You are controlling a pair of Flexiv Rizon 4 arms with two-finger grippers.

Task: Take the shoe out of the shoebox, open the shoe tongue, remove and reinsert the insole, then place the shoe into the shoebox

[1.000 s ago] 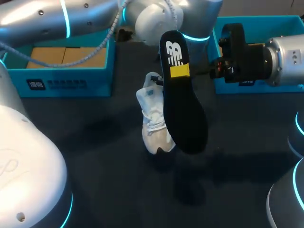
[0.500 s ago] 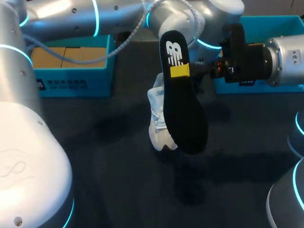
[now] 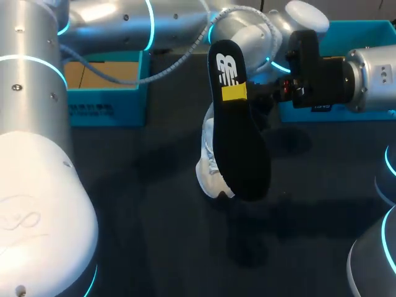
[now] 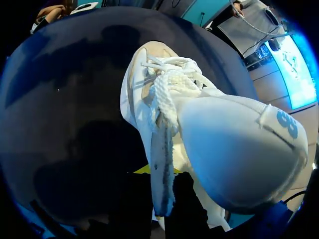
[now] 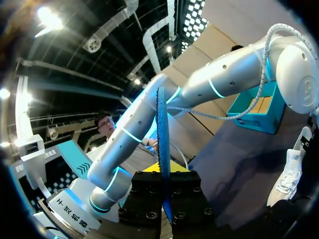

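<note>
The right pincer point(image 3: 236, 93) is clenched on the insole point(image 3: 240, 148), edge-up in its grip. The left pincer point(image 4: 162, 196) grips the shoe point(image 4: 219, 134) by its rim, just below. Best bet: steady the shoe, feed the insole toe-first into the opening.

Black insole point(image 3: 238, 145) stands on end over the table point(image 3: 148, 210), right gripper point(image 3: 234, 93) clamped on its upper part, one yellow tip showing. White shoe point(image 3: 209, 176) toe-down just behind, partly hidden. Left arm point(image 3: 173, 31) reaches in behind both.
</note>
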